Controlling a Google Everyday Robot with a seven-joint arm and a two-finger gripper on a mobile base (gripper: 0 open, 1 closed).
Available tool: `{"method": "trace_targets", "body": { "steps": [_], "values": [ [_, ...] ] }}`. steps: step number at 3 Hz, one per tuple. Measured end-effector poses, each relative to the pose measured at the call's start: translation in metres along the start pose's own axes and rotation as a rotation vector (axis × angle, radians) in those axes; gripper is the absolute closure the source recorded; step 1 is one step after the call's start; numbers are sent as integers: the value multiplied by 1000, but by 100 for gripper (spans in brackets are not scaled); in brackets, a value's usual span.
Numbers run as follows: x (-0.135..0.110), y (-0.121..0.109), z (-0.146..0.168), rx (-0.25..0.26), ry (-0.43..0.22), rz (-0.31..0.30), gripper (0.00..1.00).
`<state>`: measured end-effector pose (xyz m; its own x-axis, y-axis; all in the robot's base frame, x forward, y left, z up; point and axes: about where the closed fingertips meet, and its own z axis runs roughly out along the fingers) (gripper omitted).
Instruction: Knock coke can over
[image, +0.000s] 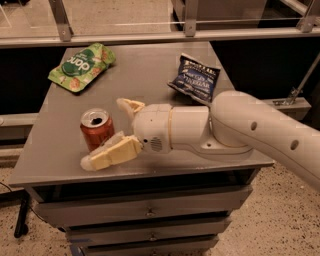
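At the far left of the grey table (150, 60) we see a green snack bag (82, 66) lying flat near the back corner. In front of it, close to the table's front-left edge, the coke can (96, 128) stands upright, its silver top and open pull-tab hole facing up.

Just beside the can is the robot's gripper (104, 134), with its two cream-coloured fingers spread wide apart. The near finger (112, 154) is held well above the table in front of the can's base and hides part of its lower side. The far finger (131, 106) points up and back, just to the can's right. The can sits in the gap between them. We cannot tell for certain whether the near finger is pressing on the can or only passing in front of it.

Further right, towards the back of the table, a dark blue chip bag (194, 77) lies crumpled, well apart from the can. The white arm (250, 130) reaches in from the right edge and crosses the table's front-right corner. Below the tabletop are grey drawers (150, 212), and the unit stands on a speckled floor (280, 225).
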<state>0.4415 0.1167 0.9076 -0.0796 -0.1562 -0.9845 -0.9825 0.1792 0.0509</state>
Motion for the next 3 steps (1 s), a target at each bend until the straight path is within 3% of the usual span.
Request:
{"method": "trace_targets", "body": {
  "steps": [1, 3],
  "values": [
    [-13, 15, 31, -35, -99, 9, 0],
    [-2, 29, 55, -60, -144, 13, 0]
  ]
}}
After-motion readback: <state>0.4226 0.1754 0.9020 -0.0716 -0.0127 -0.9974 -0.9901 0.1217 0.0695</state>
